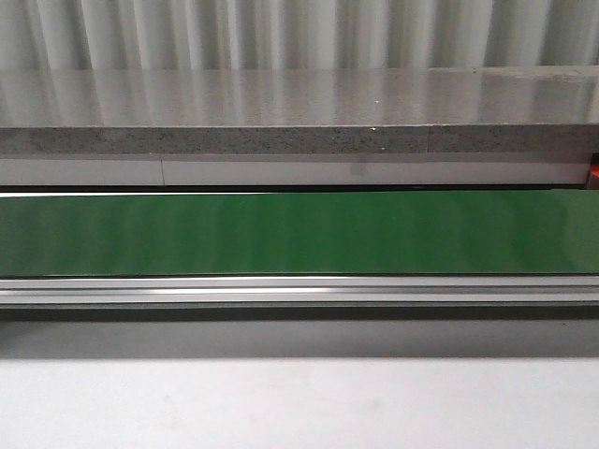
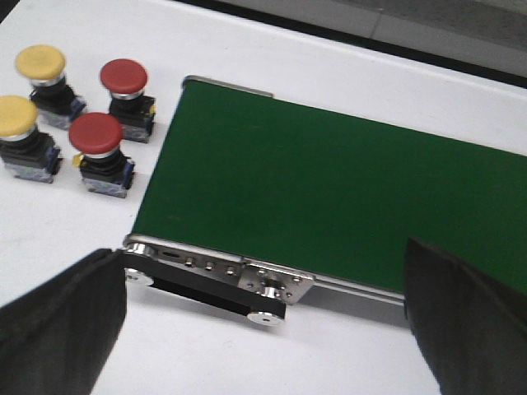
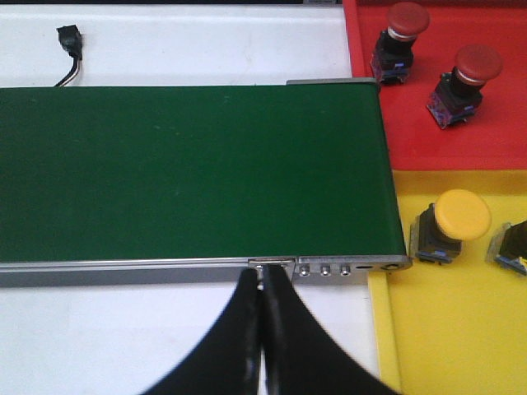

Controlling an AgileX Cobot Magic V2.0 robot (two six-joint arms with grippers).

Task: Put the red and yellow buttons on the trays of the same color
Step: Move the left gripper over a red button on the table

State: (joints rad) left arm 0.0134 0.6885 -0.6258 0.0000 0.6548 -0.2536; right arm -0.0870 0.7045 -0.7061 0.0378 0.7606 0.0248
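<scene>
Black fingers point(image 2: 62, 321) are framing my left wrist view on both sides — my left claw point(image 2: 268, 325) is hanging wide open with nothing between its jaws, poised above the metal end of the belt point(image 2: 329, 206). Beyond that end, on the white table point(image 2: 49, 239), four buttons are standing upright in a close cluster: two yellow ones point(image 2: 39, 64) point(image 2: 15, 117) on the outer side and two red ones point(image 2: 123, 78) point(image 2: 95, 134) nearer the belt. They are sitting close together but I cannot tell whether any are touching.

My right claw point(image 3: 262, 284) is hovering over the belt's opposite end with its fingers point(image 3: 222, 346) pressed together, tips meeting and gripping nothing. Past that end, the red tray point(image 3: 412, 140) is holding two red buttons point(image 3: 407, 20) point(image 3: 478, 64), both standing upright. Next to it, the yellow tray point(image 3: 436, 329) is carrying one yellow button point(image 3: 461, 216), standing upright, and beside it a second switch body point(image 3: 512, 247) is being cut off by the frame edge — its cap colour is out of sight. A small black plug point(image 3: 67, 39) on a cable is lying on the table beyond the belt.

From the front camera only the green belt, its aluminium rail point(image 1: 299, 292) and a grey slab point(image 1: 299, 140) behind are showing; neither of my arms, nor any button or tray, is appearing there. An orange sliver at that view's right edge is too small to identify.
</scene>
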